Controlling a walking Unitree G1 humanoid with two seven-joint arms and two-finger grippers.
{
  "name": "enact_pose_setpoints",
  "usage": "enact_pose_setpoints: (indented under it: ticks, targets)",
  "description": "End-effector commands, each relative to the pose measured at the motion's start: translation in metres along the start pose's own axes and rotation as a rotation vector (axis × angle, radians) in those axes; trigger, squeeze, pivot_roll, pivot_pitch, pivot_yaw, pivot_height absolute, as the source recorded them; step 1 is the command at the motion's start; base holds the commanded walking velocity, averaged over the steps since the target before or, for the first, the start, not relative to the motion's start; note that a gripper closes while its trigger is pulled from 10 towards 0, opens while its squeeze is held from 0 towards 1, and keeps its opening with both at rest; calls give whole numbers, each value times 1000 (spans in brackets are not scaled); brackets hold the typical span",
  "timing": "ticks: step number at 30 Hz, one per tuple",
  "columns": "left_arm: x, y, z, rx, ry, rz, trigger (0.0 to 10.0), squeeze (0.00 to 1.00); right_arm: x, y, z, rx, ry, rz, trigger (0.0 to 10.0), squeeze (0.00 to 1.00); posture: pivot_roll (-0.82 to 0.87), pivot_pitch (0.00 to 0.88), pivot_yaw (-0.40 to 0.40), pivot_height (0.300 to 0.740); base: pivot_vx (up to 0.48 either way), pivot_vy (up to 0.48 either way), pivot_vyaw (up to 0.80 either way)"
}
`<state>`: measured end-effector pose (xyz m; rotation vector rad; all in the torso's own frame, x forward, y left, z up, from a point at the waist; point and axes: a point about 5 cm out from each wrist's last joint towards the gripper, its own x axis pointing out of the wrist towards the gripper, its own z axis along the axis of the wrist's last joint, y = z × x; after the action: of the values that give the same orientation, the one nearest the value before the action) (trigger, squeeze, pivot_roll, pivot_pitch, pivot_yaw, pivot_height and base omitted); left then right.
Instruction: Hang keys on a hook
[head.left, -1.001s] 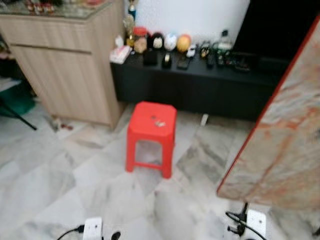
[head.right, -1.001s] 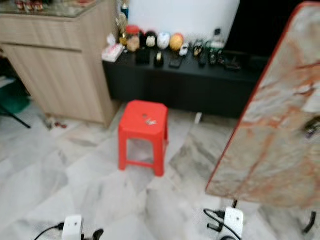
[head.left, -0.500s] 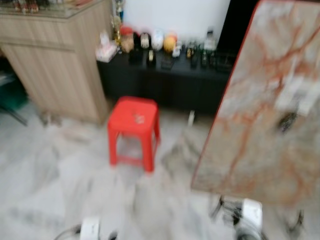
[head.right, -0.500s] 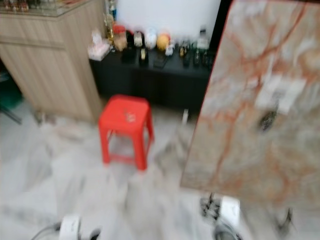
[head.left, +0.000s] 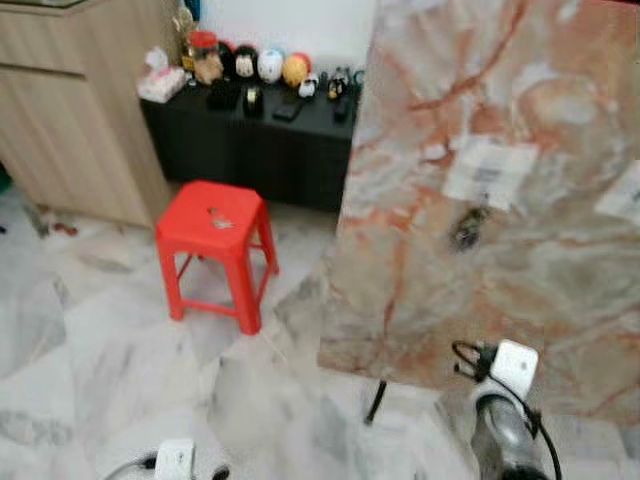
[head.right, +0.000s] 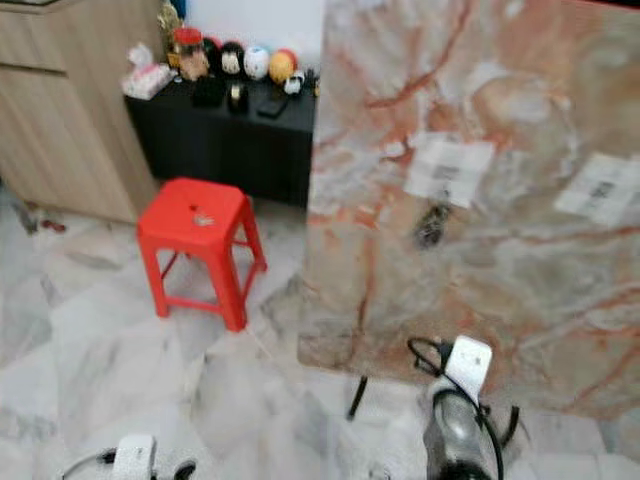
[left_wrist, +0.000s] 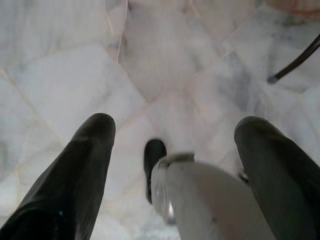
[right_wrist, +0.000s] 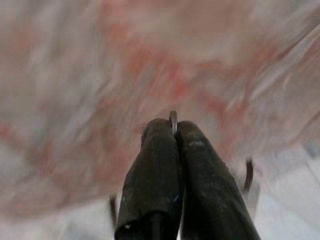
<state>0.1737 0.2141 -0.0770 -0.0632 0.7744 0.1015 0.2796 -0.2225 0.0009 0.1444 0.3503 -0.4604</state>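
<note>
A tall marble-patterned board (head.left: 520, 130) with a red edge stands on a thin black stand to my right. A bunch of keys hangs near its middle, below a white label (head.left: 489, 171). My right arm (head.left: 497, 432) reaches up from the bottom toward the board. In the right wrist view my right gripper (right_wrist: 173, 127) is shut, a thin metal key ring (right_wrist: 173, 119) pokes out between its tips, and the blurred board lies beyond. My left gripper (left_wrist: 176, 124) hangs open over the marble floor.
A red plastic stool (head.left: 213, 243) with a small object (head.left: 216, 219) on top stands to the left. Behind it are a low black cabinet (head.left: 240, 150) with trinkets and a wooden sideboard (head.left: 70, 120). The board's black stand leg (head.left: 377, 401) rests on the floor.
The camera has swung to the right: the stool slid left in the picture and the board now takes up the right half. My right arm has come up into view.
</note>
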Motion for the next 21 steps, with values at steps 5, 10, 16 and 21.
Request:
enact_pose_setpoints:
  ticks: [5, 10, 16, 21]
  targets:
    - [-3, 1, -9, -3, 27, 2, 10000, 0, 4, -12, 35, -427, -273, -156, 10000, 0, 83, 98, -60, 740, 0, 0, 0]
    - [-3, 1, -9, -2, 27, 0, 10000, 0, 3, -33, 59, -663, -447, -422, 10000, 0, 82, 95, -56, 740, 0, 0, 0]
    - [-3, 2, -8, 1, 24, -1, 10000, 0, -1, -26, 77, -815, -618, -466, 10000, 0, 79, 87, -51, 740, 0, 0, 0]
    - [-2, 3, -6, 0, 18, 0, 10000, 0, -3, -9, 90, -888, -757, -479, 10000, 0, 87, 83, -47, 740, 0, 0, 0]
